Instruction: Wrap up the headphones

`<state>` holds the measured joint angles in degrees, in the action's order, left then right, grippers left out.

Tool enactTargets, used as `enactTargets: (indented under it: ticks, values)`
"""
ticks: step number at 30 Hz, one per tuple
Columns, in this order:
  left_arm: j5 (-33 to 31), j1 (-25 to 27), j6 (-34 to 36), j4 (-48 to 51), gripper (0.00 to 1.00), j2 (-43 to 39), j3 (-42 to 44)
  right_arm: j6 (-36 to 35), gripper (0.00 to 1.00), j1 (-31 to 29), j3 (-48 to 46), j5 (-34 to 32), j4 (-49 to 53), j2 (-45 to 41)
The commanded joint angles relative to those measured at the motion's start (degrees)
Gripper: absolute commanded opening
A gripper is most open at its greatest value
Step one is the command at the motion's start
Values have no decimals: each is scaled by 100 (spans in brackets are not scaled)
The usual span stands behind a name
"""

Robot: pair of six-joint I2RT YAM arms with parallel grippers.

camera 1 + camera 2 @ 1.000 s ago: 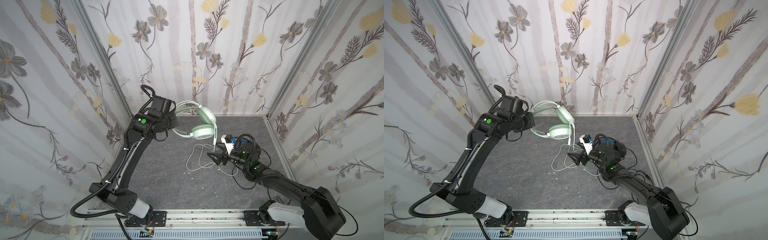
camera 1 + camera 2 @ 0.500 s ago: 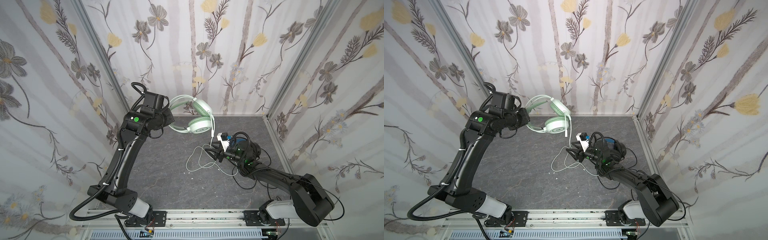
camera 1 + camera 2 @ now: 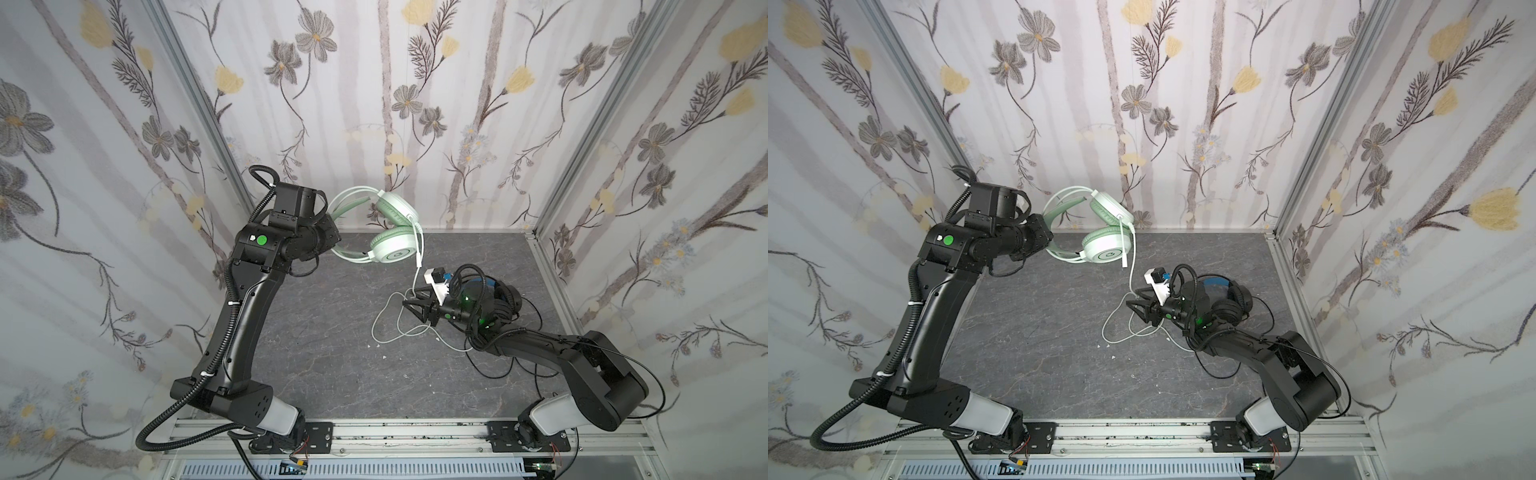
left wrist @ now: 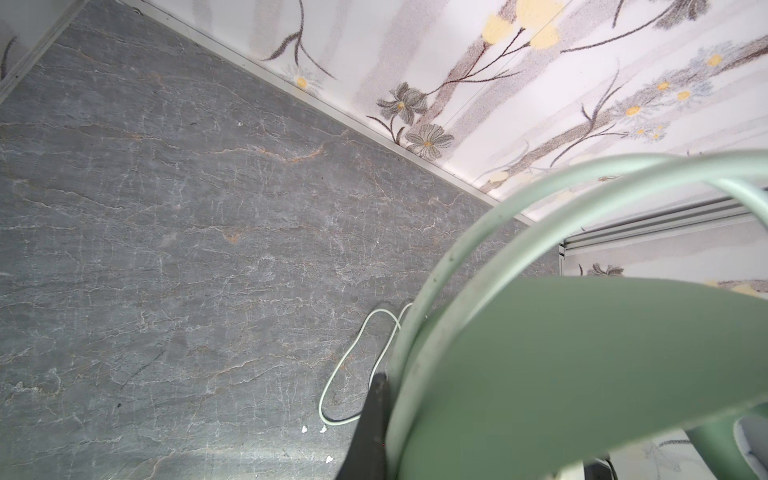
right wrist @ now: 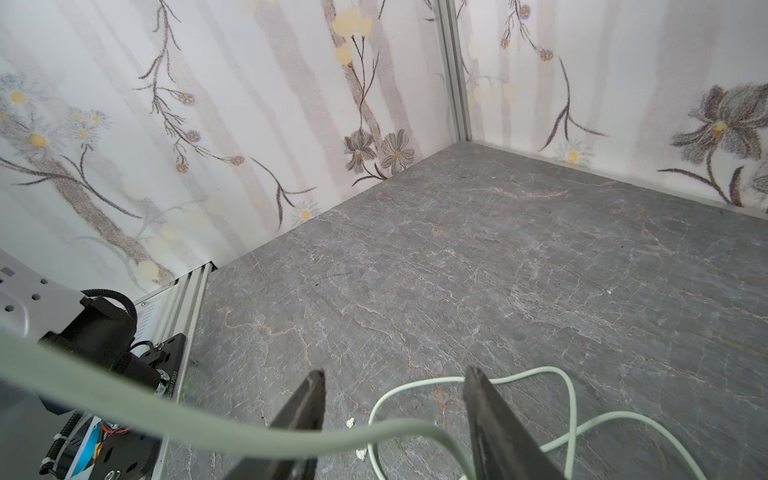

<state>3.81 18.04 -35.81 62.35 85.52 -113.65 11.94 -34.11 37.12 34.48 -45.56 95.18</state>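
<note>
The left gripper [image 3: 334, 248] is clenched on the headband of the mint green headset [image 3: 392, 249] and holds it up clear of the grey, stone-patterned tabletop [image 3: 324, 357]. In both top views the headband arcs out from the gripper's fingertips. The two earcups [image 3: 1106, 249] sit at its far end, one above the other, close to the floral back wall [image 3: 415, 124]. In the left wrist view the headband [image 4: 582, 374] fills the frame close to the lens, with one black finger [image 4: 370, 428] against its edge.

The whitish cable [image 3: 417, 270] drops from the lower earcup to the right gripper [image 3: 415, 309], which is held well above the tabletop, well apart from the left gripper. Its jaws stand apart — the right wrist view shows the cable [image 5: 374, 434] running through the gap between the two fingers [image 5: 307, 407], with neither closed onto it. Beyond the fingertips the rest of the cable lies in loose loops on the tabletop.

The black headset [image 3: 505, 301] lies on the tabletop just behind the right gripper's wrist, partly hidden by the arm, and its blue inner headband [image 3: 485, 283] shows above the wrist. Its thin black cable [image 3: 492, 375] trails over the tabletop beside that arm.
</note>
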Motion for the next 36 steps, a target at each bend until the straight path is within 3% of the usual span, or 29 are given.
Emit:
enactTargets:
  ticks: [1,5,8,16,29,36]
  values:
    - [229,-59,-224,-326,0,-69,-10,139,55,-15,59,-48,-490,178]
    - [291,-116,-242,-377,0,-82,9,193,54,-21,113,-49,-575,363]
    - [320,-162,-264,-395,0,-110,28,189,48,-18,128,-80,-592,422]
    - [223,-299,-356,-501,0,-187,166,-204,0,-95,230,-532,336,147]
    - [-676,-288,-558,-1543,0,-416,1183,-1488,0,-899,26,-2589,3672,-2403]
    - [-1105,-42,-183,-1906,0,-470,1771,-2153,0,-1579,966,-3482,5177,-3022]
